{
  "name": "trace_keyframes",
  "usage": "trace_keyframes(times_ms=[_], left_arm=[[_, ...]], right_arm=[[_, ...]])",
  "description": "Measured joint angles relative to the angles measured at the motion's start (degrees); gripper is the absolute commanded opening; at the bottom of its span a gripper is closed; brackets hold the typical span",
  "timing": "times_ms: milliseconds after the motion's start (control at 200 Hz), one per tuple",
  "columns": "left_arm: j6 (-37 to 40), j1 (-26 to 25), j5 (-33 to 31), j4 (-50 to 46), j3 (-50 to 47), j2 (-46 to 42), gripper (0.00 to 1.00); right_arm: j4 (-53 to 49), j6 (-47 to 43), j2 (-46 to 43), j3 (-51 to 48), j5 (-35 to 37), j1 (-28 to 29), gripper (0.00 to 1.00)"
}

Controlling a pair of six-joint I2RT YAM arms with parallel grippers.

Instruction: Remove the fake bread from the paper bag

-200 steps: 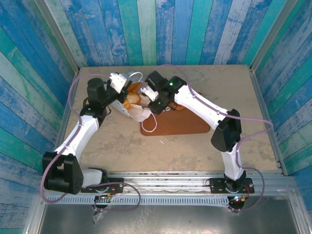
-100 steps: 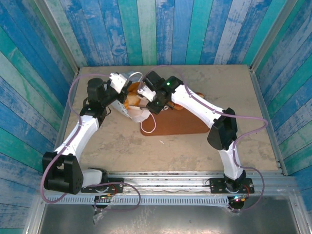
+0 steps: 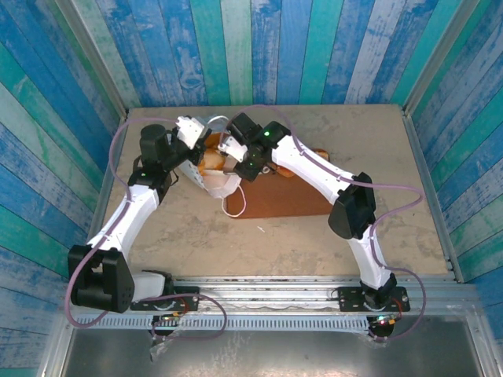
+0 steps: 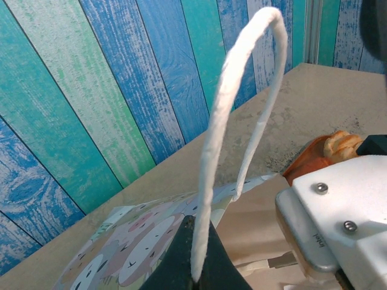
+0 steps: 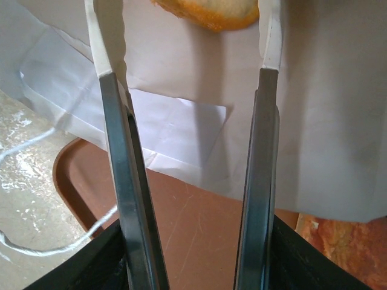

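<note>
Left gripper [image 4: 195, 269] pinched shut on the paper bag [image 4: 136, 241] by its cord handle [image 4: 221, 127], bag lying far left, right gripper [image 5: 184, 36] half open at its mouth, bread [image 5: 208, 13] between the fingertips, brown tray [image 5: 199, 223] beneath

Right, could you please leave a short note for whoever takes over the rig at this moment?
Left tool: shut on the cord handle, holding up the mouth of the paper bag.
Right tool: open at the bag's mouth, with one piece of bread at its tips, not gripped.
Things: the bag lies at the left end of the tray. More bread shows in its mouth, and at least one piece seems to lie on the tray's far side.
Done: apparently some bread is out.
Left: close on that piece, move it to the tray, and repeat until the bag is empty.
</note>
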Motion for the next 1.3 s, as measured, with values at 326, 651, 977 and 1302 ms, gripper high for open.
trace_keyframes(times_ms=[326,651,977,1302], left_arm=[[0.44,0.0,-0.13,-0.02,0.07,0.04,0.0],[1.44,0.0,-1.27,0.02,0.11,0.09,0.0],[1.95,0.0,-1.36,-0.02,0.57,0.09,0.0],[1.95,0.0,-1.38,-0.13,0.63,0.09,0.01]], right_arm=[[-0.02,-0.98,1.42,1.01,0.37,0.02,0.48],[0.44,3.32,-5.6,-7.93,0.39,0.07,0.46],[1.73,11.98,-12.72,-11.19,-2.05,0.15,0.46],[4.59,17.75,-12.61,-10.95,-10.29,0.39,0.47]])
